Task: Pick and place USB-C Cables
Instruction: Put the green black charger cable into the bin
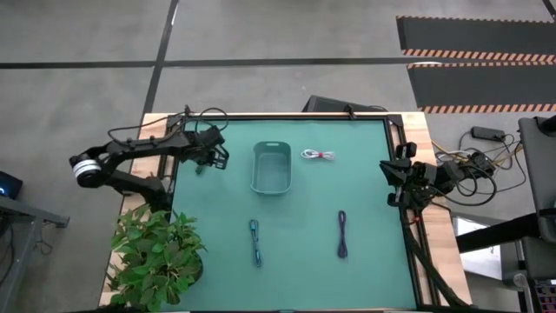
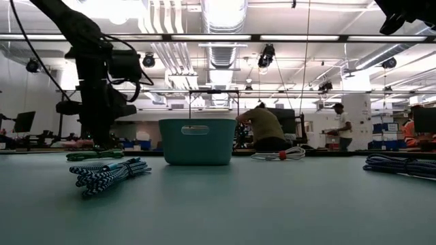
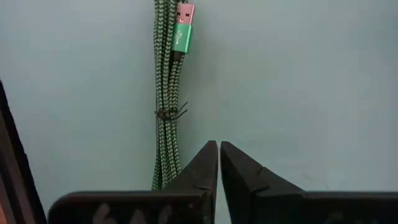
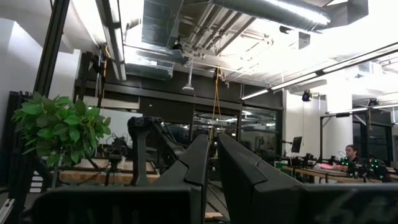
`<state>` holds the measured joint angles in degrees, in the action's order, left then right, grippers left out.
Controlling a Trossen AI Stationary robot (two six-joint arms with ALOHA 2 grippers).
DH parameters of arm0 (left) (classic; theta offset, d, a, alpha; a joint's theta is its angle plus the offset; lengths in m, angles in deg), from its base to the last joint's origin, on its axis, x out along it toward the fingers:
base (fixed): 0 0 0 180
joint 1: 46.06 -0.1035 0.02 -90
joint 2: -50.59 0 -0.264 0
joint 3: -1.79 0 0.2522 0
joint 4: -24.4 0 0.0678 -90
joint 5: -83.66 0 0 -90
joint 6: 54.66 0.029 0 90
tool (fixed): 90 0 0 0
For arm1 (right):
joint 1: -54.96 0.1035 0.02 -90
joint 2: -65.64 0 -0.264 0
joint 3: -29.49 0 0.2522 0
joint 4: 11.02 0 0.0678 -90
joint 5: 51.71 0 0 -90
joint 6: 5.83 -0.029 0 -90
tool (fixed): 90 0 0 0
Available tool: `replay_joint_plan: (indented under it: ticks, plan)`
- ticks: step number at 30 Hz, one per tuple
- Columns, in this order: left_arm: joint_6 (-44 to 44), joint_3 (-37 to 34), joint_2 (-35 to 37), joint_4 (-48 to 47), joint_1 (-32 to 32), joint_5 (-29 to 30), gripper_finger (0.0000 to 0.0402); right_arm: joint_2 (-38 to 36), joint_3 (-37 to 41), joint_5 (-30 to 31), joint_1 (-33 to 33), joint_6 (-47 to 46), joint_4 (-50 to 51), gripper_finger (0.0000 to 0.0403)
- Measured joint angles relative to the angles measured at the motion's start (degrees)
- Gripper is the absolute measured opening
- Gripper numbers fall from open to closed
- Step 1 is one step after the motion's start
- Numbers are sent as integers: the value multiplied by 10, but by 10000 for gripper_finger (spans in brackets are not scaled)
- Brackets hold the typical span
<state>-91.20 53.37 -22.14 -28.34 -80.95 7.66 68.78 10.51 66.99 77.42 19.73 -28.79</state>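
USB-C Cables: four bundles lie on the bench [image 1: 365, 261], none in the teal bin [image 1: 271, 169] as far as the views show.
Green cable [image 3: 166, 112]: directly under the left gripper [image 3: 219, 149], lying just beside and ahead of its fingertips, not touched.
Left gripper: poised low over the bench near its left edge, fingers pinched almost together, nothing between them.
White cable with red tie [image 1: 318, 155]: past the bin from the left gripper, on the bin's far side.
Blue cable [image 1: 255, 241]: well away from the left gripper, toward the plant [image 1: 156, 256].
Purple cable [image 1: 342, 234]: nearer the right gripper [image 4: 211, 146] than the left, but well apart from it.
Right gripper: parked at the bench's right edge, raised and looking out level into the room, fingers close together and empty.
Progress: judged barely begun; all four cables are left to move, the green one apparently first.
Room: open bench lies between the left gripper and the bin; the bench's edge rail [image 3: 12, 162] runs close beside the green cable, leaving little slack on that side.
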Motion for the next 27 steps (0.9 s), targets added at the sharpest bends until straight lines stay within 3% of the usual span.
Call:
replay_joint_plan:
  ticks: [7,14,27]
  plan:
    - [14,2,-19,0,-15,6,87,0,0,0,0,0,10,27]
    - [30,1,-20,3,-18,70,162,0,0,1,0,0,10,27]
    - [60,-9,-37,43,-19,80,173,0,0,29,0,0,12,27]
